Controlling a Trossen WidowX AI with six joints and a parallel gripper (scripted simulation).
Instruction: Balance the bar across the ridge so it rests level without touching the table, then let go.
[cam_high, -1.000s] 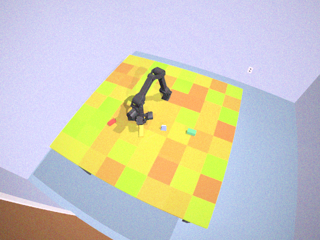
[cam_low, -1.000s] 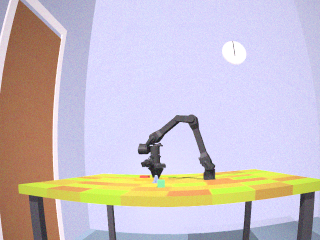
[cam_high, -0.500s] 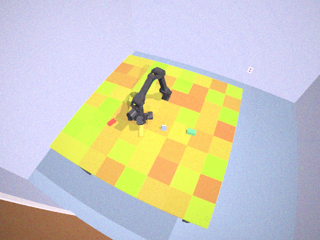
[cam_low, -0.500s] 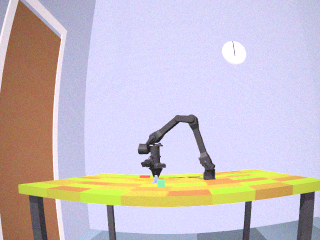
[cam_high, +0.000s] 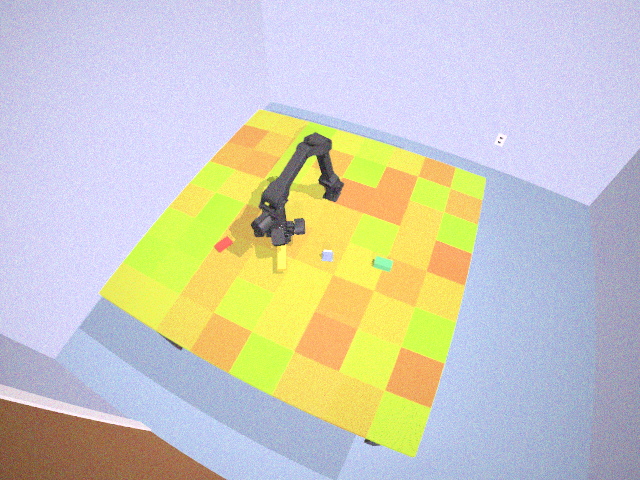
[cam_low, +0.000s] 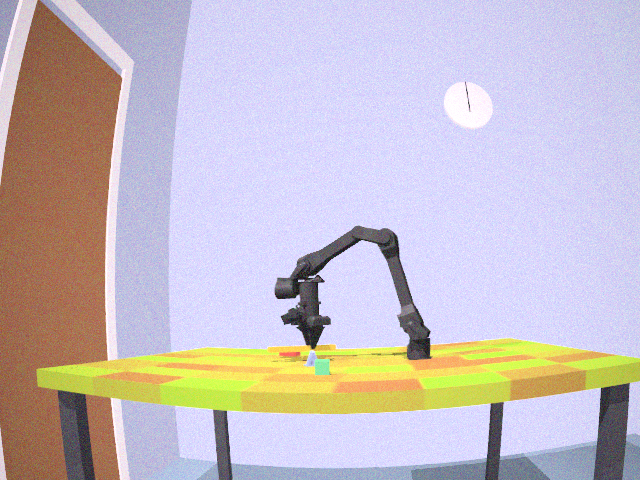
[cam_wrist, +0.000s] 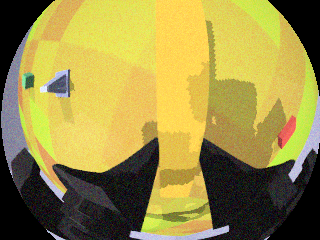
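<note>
The yellow bar (cam_high: 281, 259) (cam_low: 326, 347) (cam_wrist: 181, 75) is long and flat, and looks about level. My gripper (cam_low: 312, 347) (cam_wrist: 179, 142) is shut on the bar, with one finger against each long side. The bar is a little above the table, and its shadow lies apart from it in the wrist view. The ridge (cam_high: 327, 256) (cam_low: 310, 359) (cam_wrist: 59, 84) is a small pale blue wedge standing on the table, narrow edge up. It is to the right of the bar in the top view and to its left in the wrist view. The gripper body hides the bar's rear part in the top view.
A red block (cam_high: 223, 244) (cam_low: 289, 353) (cam_wrist: 287, 132) lies on the table, on the bar's other side from the ridge. A green block (cam_high: 383, 264) (cam_low: 322, 367) (cam_wrist: 28, 81) lies beyond the ridge from the bar. The table (cam_high: 325, 338) has coloured squares.
</note>
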